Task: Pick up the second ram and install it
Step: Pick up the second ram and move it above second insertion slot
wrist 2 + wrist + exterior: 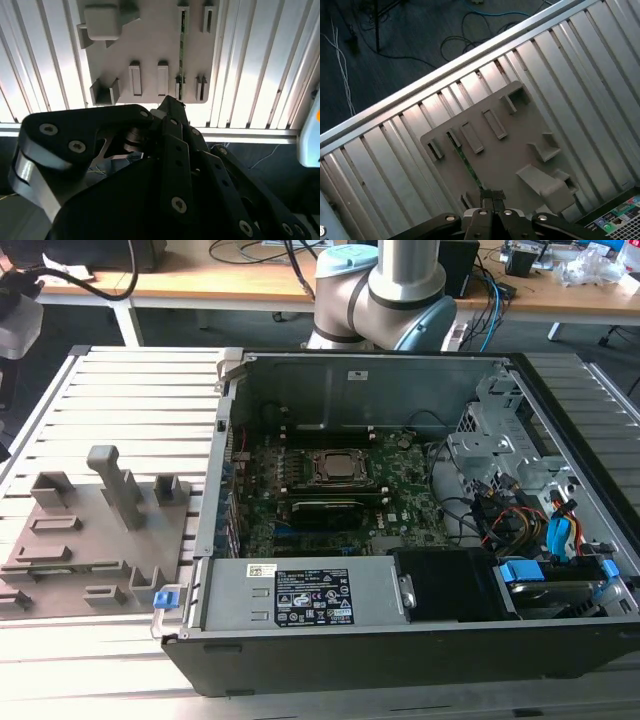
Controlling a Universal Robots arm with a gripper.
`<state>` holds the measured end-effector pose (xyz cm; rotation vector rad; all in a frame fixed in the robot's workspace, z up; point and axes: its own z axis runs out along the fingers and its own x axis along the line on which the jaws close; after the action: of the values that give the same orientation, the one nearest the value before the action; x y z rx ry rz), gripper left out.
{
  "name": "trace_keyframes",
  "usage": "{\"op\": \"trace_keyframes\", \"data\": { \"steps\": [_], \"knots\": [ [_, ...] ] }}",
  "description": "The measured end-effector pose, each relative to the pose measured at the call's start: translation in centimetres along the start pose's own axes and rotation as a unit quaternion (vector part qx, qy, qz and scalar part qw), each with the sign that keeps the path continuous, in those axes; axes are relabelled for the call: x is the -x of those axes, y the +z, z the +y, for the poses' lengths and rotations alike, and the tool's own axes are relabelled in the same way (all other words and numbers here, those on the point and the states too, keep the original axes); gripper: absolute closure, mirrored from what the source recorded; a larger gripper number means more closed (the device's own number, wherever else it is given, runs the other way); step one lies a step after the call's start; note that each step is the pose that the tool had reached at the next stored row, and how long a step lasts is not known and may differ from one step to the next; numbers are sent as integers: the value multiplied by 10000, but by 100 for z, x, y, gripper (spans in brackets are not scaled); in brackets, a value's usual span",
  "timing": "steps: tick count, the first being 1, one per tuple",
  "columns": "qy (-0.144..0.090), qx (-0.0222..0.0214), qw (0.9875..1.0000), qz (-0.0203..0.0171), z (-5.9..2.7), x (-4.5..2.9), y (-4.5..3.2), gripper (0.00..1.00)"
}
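Note:
The second ram [468, 166] is a thin green stick standing on edge in a slot of the grey plastic tray [495, 155]. In the second wrist view the ram [182, 45] runs along the tray [150, 45] between small grey holder blocks. My gripper [492, 196] hovers over the tray, its tips just off one end of the stick. The two fingertips sit close together with nothing between them. In the second wrist view the black gripper [172, 104] hangs just short of the ram's near end.
In the exterior view the tray [100, 540] lies on a slatted metal table at the view's left, beside the open computer case [400, 640]. Inside are the green motherboard [405, 490] and its square CPU socket [335, 468]. Cables and drive bays [520, 500] fill the case's right side.

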<state>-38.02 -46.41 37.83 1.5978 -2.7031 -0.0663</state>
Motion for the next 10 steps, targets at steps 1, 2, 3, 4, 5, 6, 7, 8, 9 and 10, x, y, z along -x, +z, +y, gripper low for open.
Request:
{"op": "trace_keyframes", "data": {
  "steps": [1, 2, 3, 4, 5, 6, 7, 8, 9, 10],
  "knots": [
    [-167, 3, 9999, 6, 0, 0, 0, 89],
    [-290, 6, 9996, 10, 0, 0, 0, 89],
    [-421, 9, 9991, 15, 0, 0, 0, 89],
    [-555, 12, 9985, 21, 0, 0, 0, 89],
    [-617, 13, 9981, 23, 0, 0, 0, 89],
    [-685, 14, 9976, 25, 0, 0, 0, 89],
    [-795, 17, 9968, 29, 0, 0, 0, 89],
    [-960, 20, 9954, 35, 0, 0, 0, 89],
    [-1067, 22, 9943, 39, 0, 0, 0, 89],
    [-1160, 24, 9932, 43, 0, 0, 0, 89]
  ]
}}
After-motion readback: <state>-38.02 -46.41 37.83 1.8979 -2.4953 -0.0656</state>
